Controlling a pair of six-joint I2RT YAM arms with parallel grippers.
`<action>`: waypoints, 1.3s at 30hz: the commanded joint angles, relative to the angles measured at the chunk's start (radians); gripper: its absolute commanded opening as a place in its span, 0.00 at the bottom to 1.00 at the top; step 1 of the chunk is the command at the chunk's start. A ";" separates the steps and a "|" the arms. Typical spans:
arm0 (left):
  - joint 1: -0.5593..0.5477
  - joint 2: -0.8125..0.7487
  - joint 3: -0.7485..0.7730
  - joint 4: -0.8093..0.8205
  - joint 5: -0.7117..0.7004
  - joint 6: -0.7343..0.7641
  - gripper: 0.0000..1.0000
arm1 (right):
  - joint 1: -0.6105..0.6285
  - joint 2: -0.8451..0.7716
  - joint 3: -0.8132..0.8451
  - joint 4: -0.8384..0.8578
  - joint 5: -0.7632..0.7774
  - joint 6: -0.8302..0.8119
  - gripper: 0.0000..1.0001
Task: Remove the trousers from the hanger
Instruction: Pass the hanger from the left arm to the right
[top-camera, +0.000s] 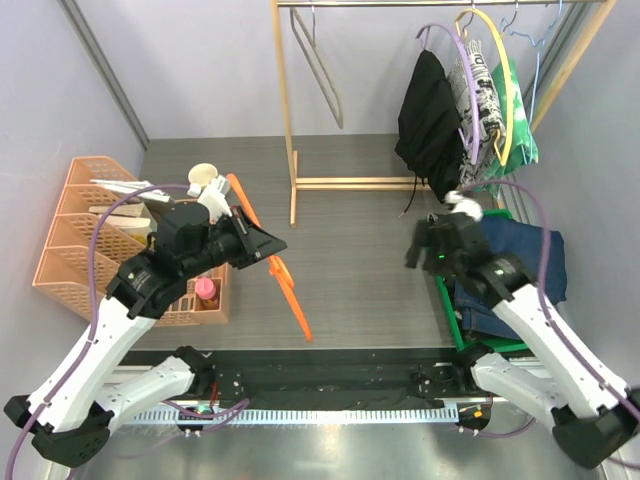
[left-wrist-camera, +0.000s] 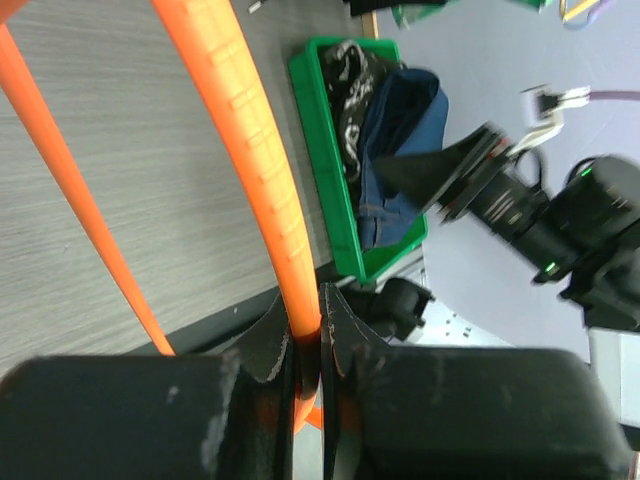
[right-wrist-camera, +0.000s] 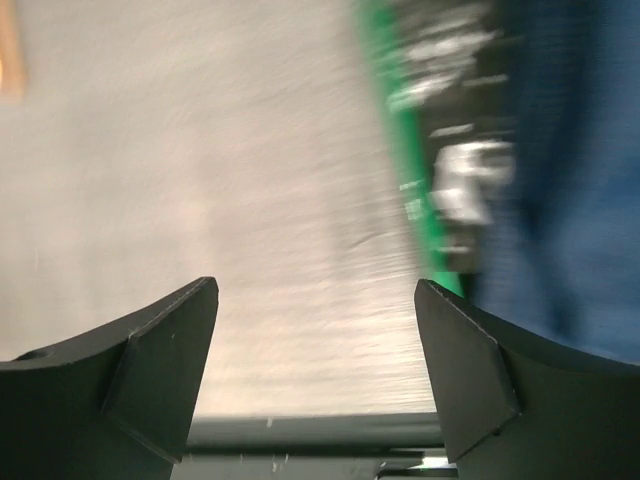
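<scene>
Left gripper (left-wrist-camera: 307, 310) clamps orange hanger (left-wrist-camera: 240, 130); right gripper (right-wrist-camera: 315, 300) wide, empty. Far-right black trousers (top-camera: 425, 110) probably limp, light: pinch the draped fold.

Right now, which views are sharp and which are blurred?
Top external: sharp except the moving right arm, evenly lit. Left wrist: orange hanger crisp, the right arm beyond it smeared. Right wrist: table and green bin streaked by motion blur; only the right tool is crisp.
</scene>
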 joint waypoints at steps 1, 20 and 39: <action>0.004 -0.002 0.068 0.004 -0.090 -0.033 0.00 | 0.224 0.083 0.028 0.107 0.063 0.074 0.86; 0.011 0.019 0.114 -0.046 -0.226 -0.235 0.00 | 0.835 -0.104 -0.202 0.579 -0.184 -0.244 0.95; 0.027 -0.065 -0.068 0.141 -0.038 -0.479 0.00 | 0.894 -0.026 -0.396 1.050 -0.166 -0.322 0.66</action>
